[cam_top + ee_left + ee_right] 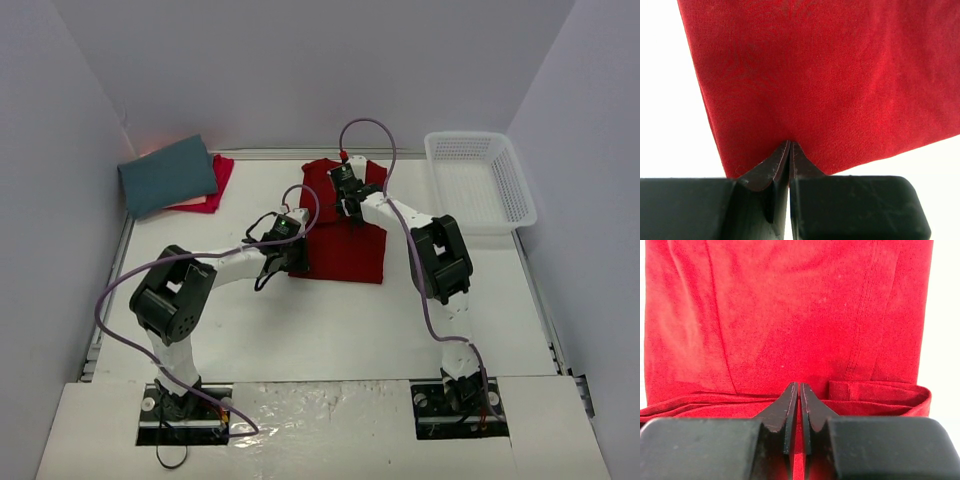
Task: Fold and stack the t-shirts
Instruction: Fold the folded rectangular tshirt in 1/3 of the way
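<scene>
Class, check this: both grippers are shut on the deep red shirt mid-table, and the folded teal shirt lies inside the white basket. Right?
No. The top view shows the folded teal shirt on the pinkish-red shirt at the far left, not in the white basket. The left gripper and right gripper are indeed shut on the deep red shirt.

White table (330,320), pale grey walls (300,70)

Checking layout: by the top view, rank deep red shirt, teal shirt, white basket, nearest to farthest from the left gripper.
1. deep red shirt, pinched by the left gripper
2. teal shirt, far left
3. white basket, far right
</scene>
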`<act>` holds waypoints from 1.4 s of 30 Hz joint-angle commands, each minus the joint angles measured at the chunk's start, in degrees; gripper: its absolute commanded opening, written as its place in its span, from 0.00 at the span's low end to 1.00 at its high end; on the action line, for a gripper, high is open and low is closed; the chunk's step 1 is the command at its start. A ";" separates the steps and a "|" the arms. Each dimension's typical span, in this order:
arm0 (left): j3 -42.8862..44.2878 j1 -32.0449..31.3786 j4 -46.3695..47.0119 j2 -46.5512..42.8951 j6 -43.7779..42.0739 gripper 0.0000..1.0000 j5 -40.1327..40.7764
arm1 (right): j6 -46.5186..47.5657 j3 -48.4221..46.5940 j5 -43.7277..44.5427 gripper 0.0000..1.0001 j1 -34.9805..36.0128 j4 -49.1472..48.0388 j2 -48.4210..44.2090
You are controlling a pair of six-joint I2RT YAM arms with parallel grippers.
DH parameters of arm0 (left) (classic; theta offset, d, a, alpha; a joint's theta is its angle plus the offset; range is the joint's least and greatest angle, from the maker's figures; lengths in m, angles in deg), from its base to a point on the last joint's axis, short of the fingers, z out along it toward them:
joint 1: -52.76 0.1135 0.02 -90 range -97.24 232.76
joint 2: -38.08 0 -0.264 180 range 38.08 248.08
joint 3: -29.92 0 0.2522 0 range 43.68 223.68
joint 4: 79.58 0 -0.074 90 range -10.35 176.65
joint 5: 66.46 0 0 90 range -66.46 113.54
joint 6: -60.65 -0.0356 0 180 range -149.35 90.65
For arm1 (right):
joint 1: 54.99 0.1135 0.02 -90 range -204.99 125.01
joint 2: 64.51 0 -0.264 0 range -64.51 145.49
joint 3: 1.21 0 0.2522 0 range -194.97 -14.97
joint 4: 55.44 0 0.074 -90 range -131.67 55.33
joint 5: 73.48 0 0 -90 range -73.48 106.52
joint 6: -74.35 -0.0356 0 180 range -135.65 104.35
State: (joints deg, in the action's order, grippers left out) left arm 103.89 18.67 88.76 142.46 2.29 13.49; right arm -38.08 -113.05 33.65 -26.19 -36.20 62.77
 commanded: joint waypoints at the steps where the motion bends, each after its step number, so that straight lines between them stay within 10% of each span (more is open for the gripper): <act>1: 1.58 -0.45 -0.35 -2.77 -0.53 0.02 0.20 | 2.39 -3.78 1.60 0.03 -0.14 1.55 -3.09; 26: -1.14 -0.02 -9.67 -15.87 2.81 0.02 8.81 | 1.08 13.17 -1.48 0.00 6.71 5.16 -18.83; 42: -3.08 1.04 -12.74 -19.91 3.61 0.02 12.50 | 1.96 6.34 -3.50 0.00 7.86 5.07 -8.82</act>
State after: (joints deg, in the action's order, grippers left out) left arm 100.46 19.20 77.62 125.02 5.41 24.38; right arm -36.79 -102.67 30.52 -18.46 -31.68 51.74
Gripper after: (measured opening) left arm 0.027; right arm 0.001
